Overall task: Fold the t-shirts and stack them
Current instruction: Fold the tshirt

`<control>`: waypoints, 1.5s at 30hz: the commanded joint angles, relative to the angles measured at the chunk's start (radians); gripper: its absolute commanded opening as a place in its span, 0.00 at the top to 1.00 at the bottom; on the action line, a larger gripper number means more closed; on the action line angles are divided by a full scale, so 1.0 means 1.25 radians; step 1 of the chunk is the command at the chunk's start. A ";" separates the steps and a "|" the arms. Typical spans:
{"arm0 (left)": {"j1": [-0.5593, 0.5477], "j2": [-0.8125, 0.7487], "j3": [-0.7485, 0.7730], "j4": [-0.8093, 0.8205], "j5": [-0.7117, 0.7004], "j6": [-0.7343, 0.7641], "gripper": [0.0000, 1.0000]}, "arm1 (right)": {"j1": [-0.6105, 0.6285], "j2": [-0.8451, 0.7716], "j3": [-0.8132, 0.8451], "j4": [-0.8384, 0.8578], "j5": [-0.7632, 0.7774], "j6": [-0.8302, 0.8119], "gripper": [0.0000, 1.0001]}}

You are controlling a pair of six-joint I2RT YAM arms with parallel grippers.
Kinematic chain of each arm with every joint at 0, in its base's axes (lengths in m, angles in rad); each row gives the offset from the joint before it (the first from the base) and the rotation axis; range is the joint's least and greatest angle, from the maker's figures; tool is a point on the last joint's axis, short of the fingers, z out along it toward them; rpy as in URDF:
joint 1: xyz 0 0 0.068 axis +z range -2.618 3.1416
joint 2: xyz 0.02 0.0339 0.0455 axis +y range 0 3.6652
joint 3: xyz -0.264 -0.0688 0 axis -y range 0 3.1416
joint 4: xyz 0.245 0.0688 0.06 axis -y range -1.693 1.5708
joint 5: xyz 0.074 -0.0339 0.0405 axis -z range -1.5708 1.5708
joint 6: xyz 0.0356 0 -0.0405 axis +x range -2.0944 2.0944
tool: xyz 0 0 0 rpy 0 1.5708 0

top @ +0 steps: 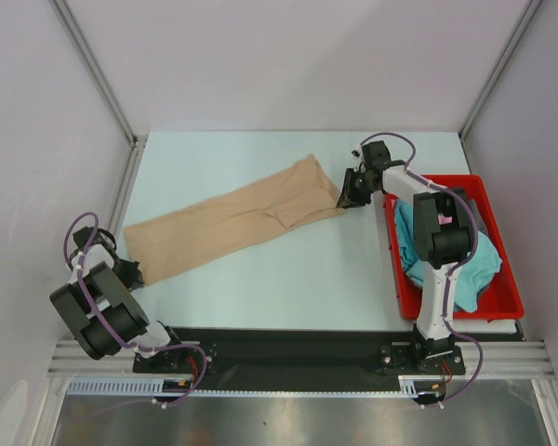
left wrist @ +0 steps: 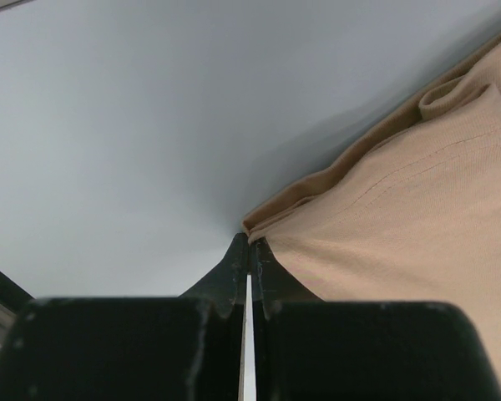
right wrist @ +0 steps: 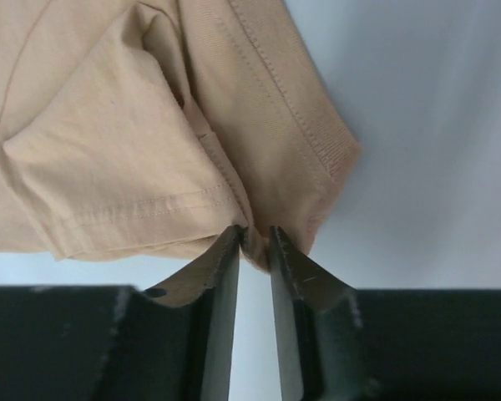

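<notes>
**Item 1. Left jaws.** They sit at the near-left corner of the desk (top: 288, 288). They are fully closed, with the fingertips (left wrist: 236, 255) pinching the corner of the tan t-shirt (top: 232, 218). In the left wrist view the cloth spreads away from the tips, ahead and to the right.

**Item 2. Tan t-shirt.** It lies flat on the desk as one long, narrow band. Its long axis runs diagonally from the near-left corner toward the far right. One end is at each pair of jaws, and the band looks drawn fairly straight between them. A sleeve lies folded over near the far-right end.

**Item 3. Right jaws.** They are far and right of centre, at the far-right end of the band and just off the corner of the red bin (top: 465, 314). They stand a narrow slit apart. A tuck of the sleeve edge (right wrist: 317, 142) reaches down between the fingertips (right wrist: 225, 251). Whether the pads already clamp it cannot be told from this view.

**Item 4. Teal t-shirt** (top: 479, 265). It is crumpled inside the red bin, partly under the right arm and well apart from the tan one.

**Note on the coming move.** The shirt lies directly ahead of both pairs of jaws, which face each other along its length. Neither arm is nearer its middle. Any fold would probably carry one end along that diagonal toward the other, and the right-hand grip likely needs to be secure first.
</notes>
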 commanded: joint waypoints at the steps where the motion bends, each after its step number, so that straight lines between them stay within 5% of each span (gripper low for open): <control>1: 0.008 0.017 -0.026 -0.050 -0.005 -0.007 1.00 | 0.000 0.023 0.039 0.007 0.029 -0.015 0.76; 6: 0.008 0.020 -0.032 -0.060 -0.018 -0.020 1.00 | -0.004 0.039 0.070 0.002 0.111 -0.016 1.00; 21: 0.005 0.017 -0.032 -0.086 -0.032 -0.036 1.00 | -0.010 0.069 0.144 -0.028 0.184 -0.025 0.99; 26: 0.008 0.002 -0.024 -0.089 -0.007 -0.025 0.92 | 0.001 0.027 0.124 -0.069 0.174 -0.004 0.71; 30: 0.004 -0.039 -0.019 -0.104 0.000 -0.023 0.64 | 0.001 -0.027 0.120 -0.103 0.160 0.059 0.58; 38: -0.045 -0.145 -0.012 -0.144 -0.002 -0.042 0.31 | 0.001 -0.100 0.035 -0.074 0.105 0.273 0.27; 40: -0.081 -0.169 -0.014 -0.154 -0.003 -0.060 0.22 | 0.005 -0.110 -0.004 -0.041 0.081 0.362 0.25; 45: -0.174 -0.218 0.003 -0.180 -0.014 -0.082 0.18 | 0.013 -0.162 -0.145 0.076 0.107 0.490 0.23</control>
